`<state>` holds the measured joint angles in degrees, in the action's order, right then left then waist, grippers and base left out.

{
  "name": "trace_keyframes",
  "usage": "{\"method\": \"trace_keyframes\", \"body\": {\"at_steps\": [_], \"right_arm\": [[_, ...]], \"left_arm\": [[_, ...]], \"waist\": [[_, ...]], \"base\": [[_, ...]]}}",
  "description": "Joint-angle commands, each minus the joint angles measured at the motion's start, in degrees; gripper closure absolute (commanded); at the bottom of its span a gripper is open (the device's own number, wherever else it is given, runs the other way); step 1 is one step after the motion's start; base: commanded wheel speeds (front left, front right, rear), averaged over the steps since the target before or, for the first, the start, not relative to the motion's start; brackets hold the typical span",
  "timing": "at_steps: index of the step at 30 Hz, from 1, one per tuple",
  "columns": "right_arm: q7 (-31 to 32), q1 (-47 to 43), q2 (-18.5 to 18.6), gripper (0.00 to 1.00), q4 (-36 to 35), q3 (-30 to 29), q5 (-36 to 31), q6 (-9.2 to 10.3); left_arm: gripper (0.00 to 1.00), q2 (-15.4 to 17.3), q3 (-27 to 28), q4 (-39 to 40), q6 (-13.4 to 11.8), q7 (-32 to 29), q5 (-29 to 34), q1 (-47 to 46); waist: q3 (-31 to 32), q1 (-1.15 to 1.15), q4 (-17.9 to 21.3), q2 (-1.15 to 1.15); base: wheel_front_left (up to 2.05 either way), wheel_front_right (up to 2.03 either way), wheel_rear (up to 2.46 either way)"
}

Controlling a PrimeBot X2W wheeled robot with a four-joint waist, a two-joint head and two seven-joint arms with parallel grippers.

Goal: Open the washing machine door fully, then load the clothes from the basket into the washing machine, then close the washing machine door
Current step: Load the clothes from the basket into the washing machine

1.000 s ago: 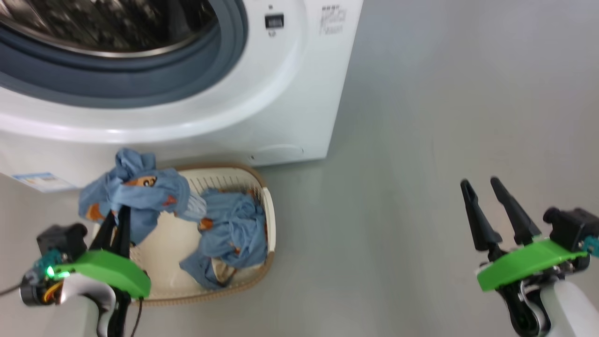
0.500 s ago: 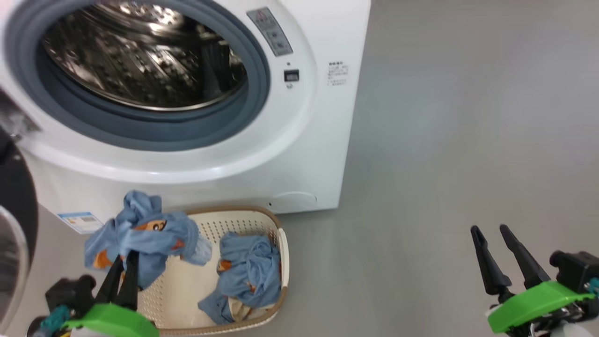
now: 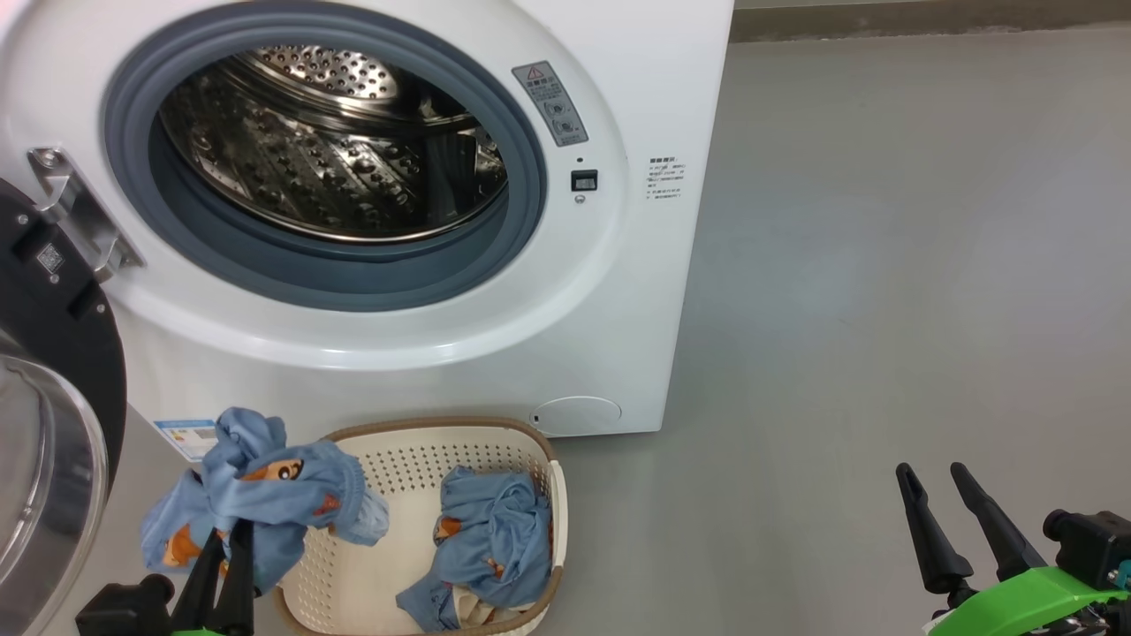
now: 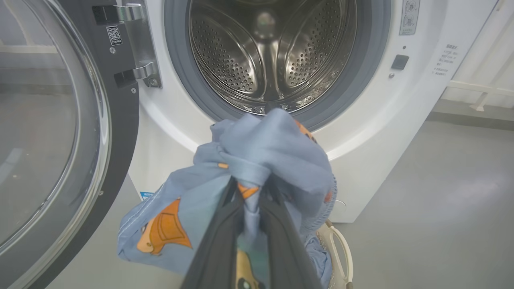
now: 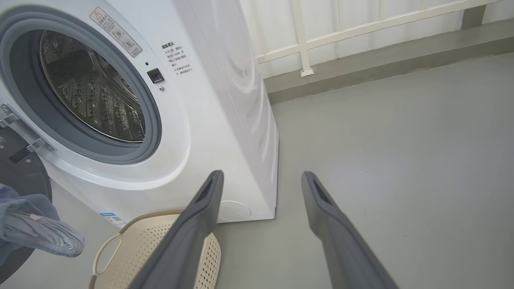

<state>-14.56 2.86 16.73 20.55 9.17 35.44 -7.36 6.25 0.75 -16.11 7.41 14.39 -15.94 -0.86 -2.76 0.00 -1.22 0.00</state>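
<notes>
The white washing machine (image 3: 618,291) stands with its steel drum (image 3: 336,150) exposed, and its black door (image 3: 53,371) is swung open at the left. On the floor in front sits the cream basket (image 3: 389,583), with light blue clothes (image 3: 495,539) lying in its right half. My left gripper (image 3: 225,541) is shut on another light blue garment (image 3: 256,495), lifted above the basket's left rim. In the left wrist view that garment (image 4: 257,160) hangs before the drum opening (image 4: 269,52). My right gripper (image 3: 932,477) stands open over bare floor at the lower right.
Grey floor (image 3: 884,265) stretches to the right of the machine. A white railing (image 5: 361,28) and a low grey kerb (image 5: 381,68) run behind it. The open door's glass bowl (image 4: 44,132) bulges out at the left.
The head camera has tilted up, bringing the whole drum opening and part of the door into view. The left gripper keeps its hold on the garment; the right gripper stays open.
</notes>
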Motion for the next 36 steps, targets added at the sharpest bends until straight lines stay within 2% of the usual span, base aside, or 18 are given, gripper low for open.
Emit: {"method": "trace_keyframes", "body": {"at_steps": [1, 17, 25, 36], "right_arm": [[-0.4, -0.1, 1.0, 0.0, -1.4, 0.6, 0.2, -0.13], [-0.4, 2.5, 0.8, 0.0, -2.4, 0.1, -0.1, -0.13], [-0.4, 6.3, 0.2, 0.0, -3.1, -0.1, -0.4, -0.13], [-0.4, 11.5, -1.6, 0.0, -3.6, 0.0, -0.8, -0.13]], "left_arm": [[1.0, 0.8, 2.1, 2.0, 0.1, 0.6, 0.3, -0.7], [1.0, 0.1, 2.2, 2.2, 0.1, 0.6, -0.2, -5.6], [1.0, 0.3, 2.2, 0.2, 0.1, 0.6, -1.5, -15.0], [1.0, 3.5, 1.3, -0.2, 0.1, 0.6, -0.8, -30.4]], "waist": [[-0.2, 0.0, -0.1, 0.0], [-5.8, 0.0, 0.3, 0.0], [-12.8, 0.0, 1.4, 0.0], [-21.0, 0.0, 4.5, 0.0]], "base": [[0.0, 0.0, 0.0], [0.0, 0.0, 0.0], [0.0, 0.0, 0.0], [0.0, 0.0, 0.0]]}}
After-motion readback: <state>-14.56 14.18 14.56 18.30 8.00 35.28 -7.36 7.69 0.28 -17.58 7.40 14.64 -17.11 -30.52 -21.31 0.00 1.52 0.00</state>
